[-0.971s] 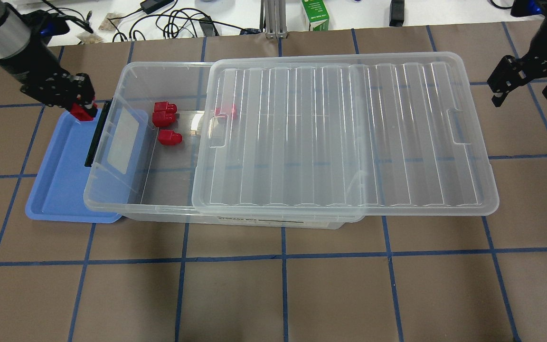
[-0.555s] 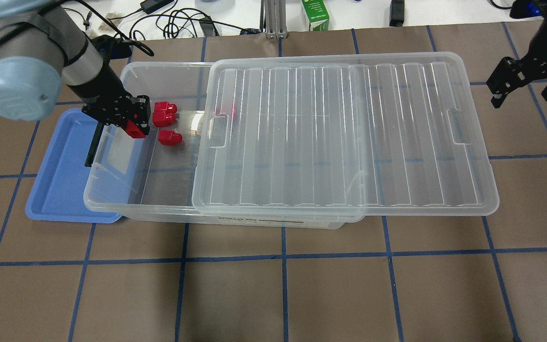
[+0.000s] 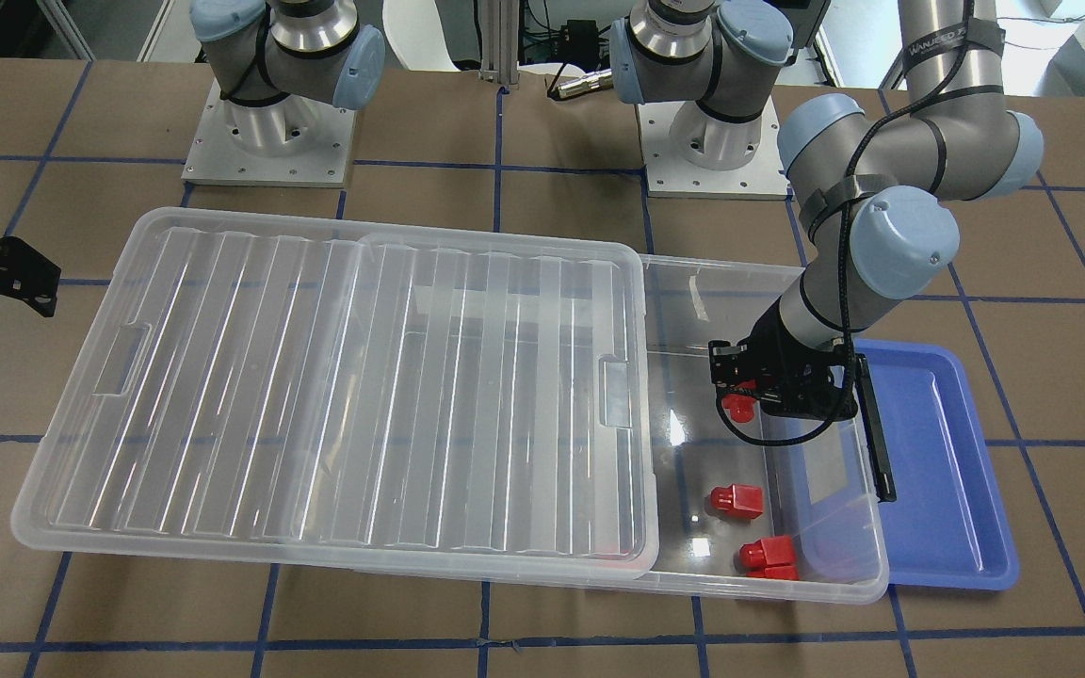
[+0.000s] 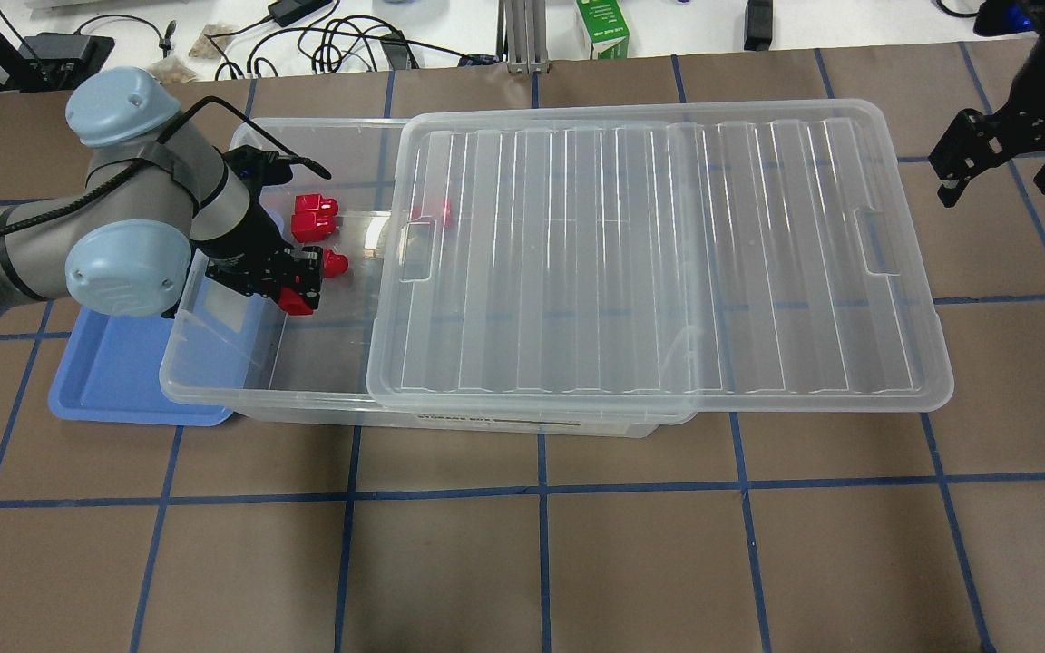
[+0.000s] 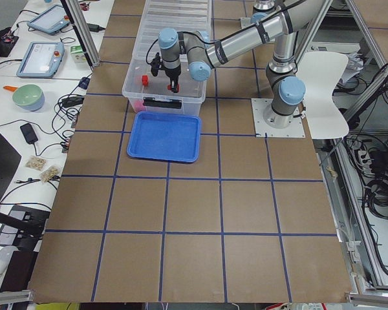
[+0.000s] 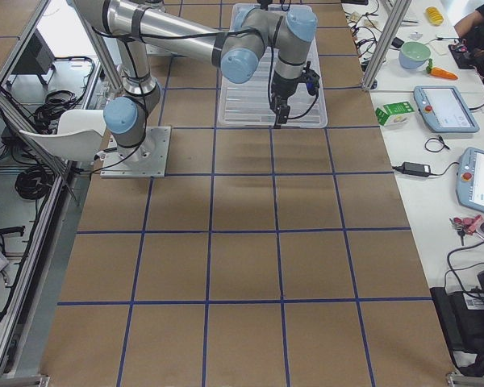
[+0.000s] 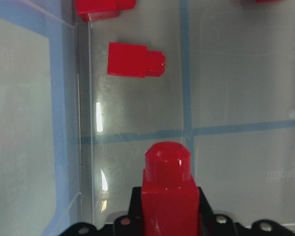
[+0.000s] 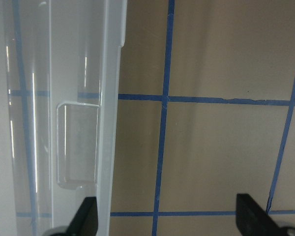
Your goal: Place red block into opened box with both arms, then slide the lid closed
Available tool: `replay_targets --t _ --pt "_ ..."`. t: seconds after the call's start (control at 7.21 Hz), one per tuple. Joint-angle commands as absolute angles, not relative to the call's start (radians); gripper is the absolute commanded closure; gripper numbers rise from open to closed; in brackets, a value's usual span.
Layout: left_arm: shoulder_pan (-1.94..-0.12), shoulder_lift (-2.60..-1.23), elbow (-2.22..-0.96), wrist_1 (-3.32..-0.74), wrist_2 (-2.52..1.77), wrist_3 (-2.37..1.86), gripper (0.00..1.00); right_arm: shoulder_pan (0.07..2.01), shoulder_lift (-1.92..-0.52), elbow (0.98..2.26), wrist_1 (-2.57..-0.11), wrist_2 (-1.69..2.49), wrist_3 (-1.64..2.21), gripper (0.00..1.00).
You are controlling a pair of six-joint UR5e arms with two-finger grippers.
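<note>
My left gripper (image 4: 294, 292) hangs over the uncovered end of the clear box (image 4: 214, 392), shut on the red block (image 4: 299, 305). The left wrist view shows the red block (image 7: 167, 191) stub-forward between the jaws, above the box floor. From the front, the left gripper (image 3: 742, 394) and the red block (image 3: 738, 407) sit just inside the box (image 3: 787, 589). The ribbed lid (image 4: 659, 254) covers most of the box and overhangs its right end. My right gripper (image 4: 994, 168) is open, off the lid's far right corner, holding nothing. In the right wrist view, the lid's handle notch (image 8: 77, 147) lies left of the right gripper (image 8: 172, 221).
Two loose red blocks (image 4: 316, 218) lie on the box floor, and one more (image 4: 436, 213) shows through the lid. A blue tray (image 4: 114, 363) sits partly under the box's left end, by the black latch bar (image 3: 872, 433). Cables and a green carton (image 4: 602, 27) line the far edge.
My left arm carried the red block from above the blue tray, over the box's end wall, into the open part of the box. The right arm stayed put.
</note>
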State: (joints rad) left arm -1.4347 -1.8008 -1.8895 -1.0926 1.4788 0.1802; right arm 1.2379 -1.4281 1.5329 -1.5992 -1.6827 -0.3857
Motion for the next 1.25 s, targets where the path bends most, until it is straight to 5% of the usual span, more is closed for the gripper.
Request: replay_targets --t 0.0,0.69,0.83,0.97,1.11 --pt "-1.443 -1.842 -1.916 -1.025 1.479 0.173 1.0 1.238 -1.427 1.535 -1.598 -1.683 -0.39 0.0" --pt "-1.447 -1.911 -1.942 -0.965 1.5 0.149 0.95 1.238 -1.431 1.548 -1.606 -1.683 -0.39 0.0" --pt "-1.447 -1.925 -1.947 -0.963 1.5 0.128 0.39 1.238 -1.43 1.548 -1.608 -1.683 -0.39 0.0" --pt "-1.447 -1.927 -1.941 -0.962 1.5 0.129 0.03 1.236 -1.43 1.548 -1.606 -1.683 -0.39 0.0" --pt "-1.445 -1.921 -1.936 -0.956 1.5 0.129 0.0 1.236 -1.43 1.548 -1.608 -1.683 -0.391 0.0"
